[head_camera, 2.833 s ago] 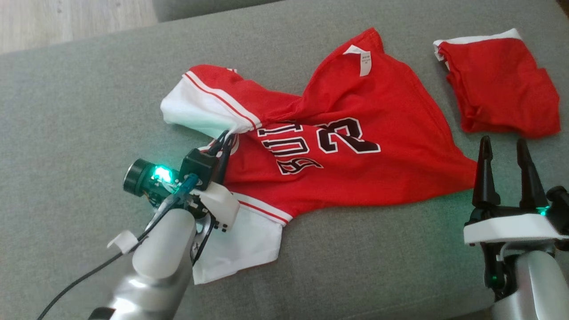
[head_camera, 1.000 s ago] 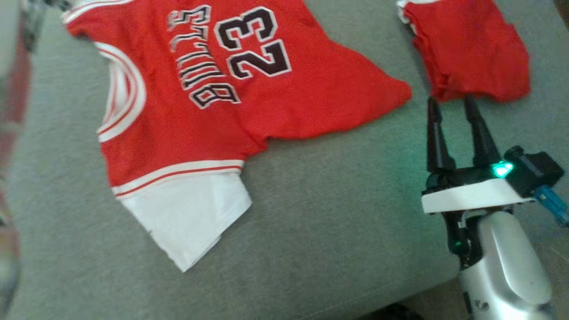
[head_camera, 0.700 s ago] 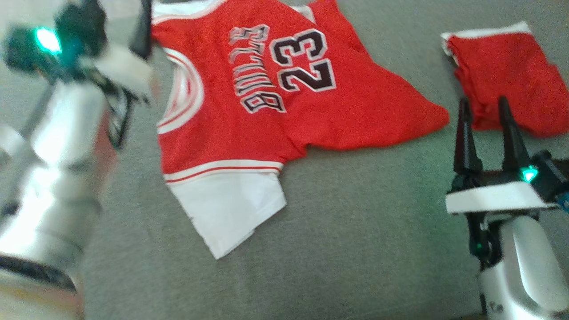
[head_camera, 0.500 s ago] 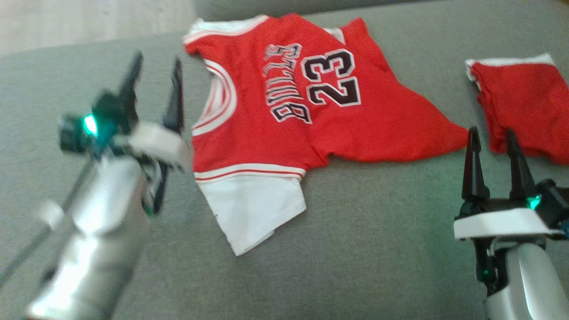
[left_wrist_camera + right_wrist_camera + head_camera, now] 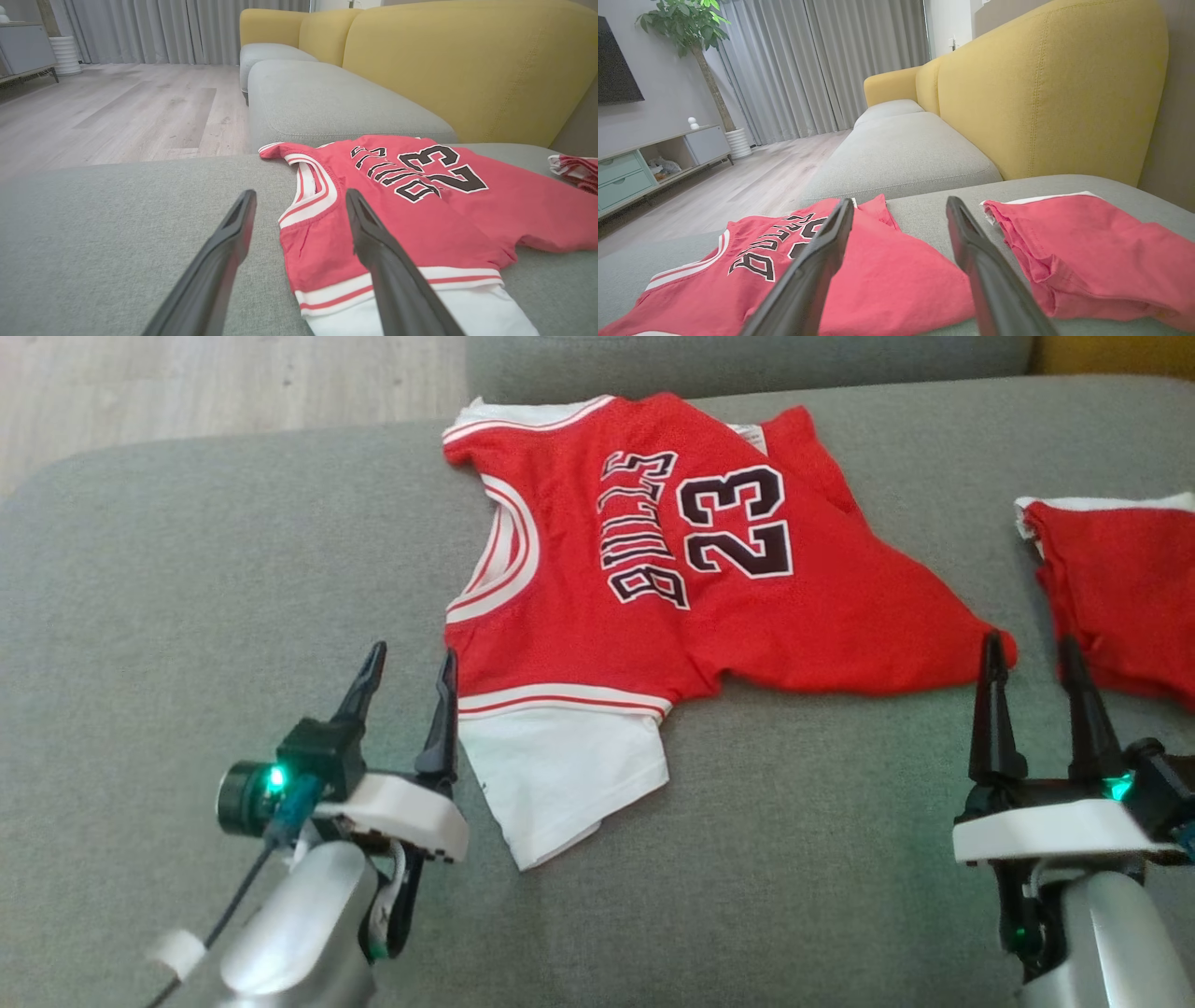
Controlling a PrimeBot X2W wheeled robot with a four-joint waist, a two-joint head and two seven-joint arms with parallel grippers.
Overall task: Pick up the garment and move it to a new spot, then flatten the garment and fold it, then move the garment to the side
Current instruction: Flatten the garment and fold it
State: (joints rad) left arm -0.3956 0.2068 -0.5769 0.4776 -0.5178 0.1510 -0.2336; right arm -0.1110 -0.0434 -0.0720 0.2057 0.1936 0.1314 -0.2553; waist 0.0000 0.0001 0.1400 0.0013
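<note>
The garment (image 5: pixel 653 579) is a red basketball jersey with white sleeves and "BULLS 23" on it, spread on the grey sofa seat (image 5: pixel 187 579). It also lies ahead in the left wrist view (image 5: pixel 420 219) and the right wrist view (image 5: pixel 878 261). My left gripper (image 5: pixel 411 658) hovers open at the lower left, its right finger just beside the white sleeve (image 5: pixel 560 775). At the lower right my right gripper (image 5: pixel 1032 649) stands open, its left fingertip near the jersey's pointed hem corner. Nothing is between either pair of fingers.
Folded red shorts (image 5: pixel 1120 588) lie at the right edge of the seat, close to my right gripper, and show in the right wrist view as red shorts (image 5: pixel 1087 252). A yellow backrest (image 5: pixel 1041 93) rises behind. Wooden floor (image 5: pixel 224 383) lies beyond the seat's far left edge.
The left gripper has let go of the jersey, which now lies spread out, and has drawn back to the lower left, open. The camera has shifted. The right gripper stays open.
</note>
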